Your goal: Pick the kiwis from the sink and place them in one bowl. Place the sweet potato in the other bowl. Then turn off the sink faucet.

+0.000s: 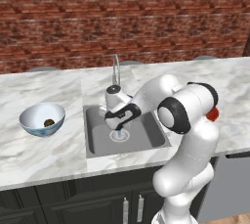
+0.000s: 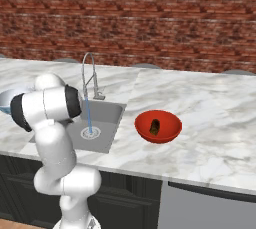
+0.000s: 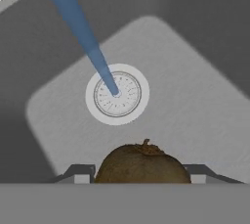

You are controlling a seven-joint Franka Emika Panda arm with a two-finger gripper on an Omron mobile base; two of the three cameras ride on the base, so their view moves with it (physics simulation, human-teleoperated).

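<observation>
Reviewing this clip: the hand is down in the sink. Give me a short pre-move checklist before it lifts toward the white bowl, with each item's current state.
1. Kiwi sits between the gripper fingers: ok, it fills the gap in the hand view.
2. Firm clamp on it: cannot tell, the contact points are cut off.
3. White and blue bowl has room: ok, it holds one small dark fruit.
4. Sweet potato already in the red bowl: ok.
5. Faucet off: not ok, the water stream runs onto the drain.
6. Lift path past the spout: cannot tell; the faucet stands close behind the hand.

Kiwi [image 3: 141,164] clamped in claw [image 3: 141,175], above sink [image 3: 195,100] drain [image 3: 117,94], water stream [image 3: 78,27]
</observation>
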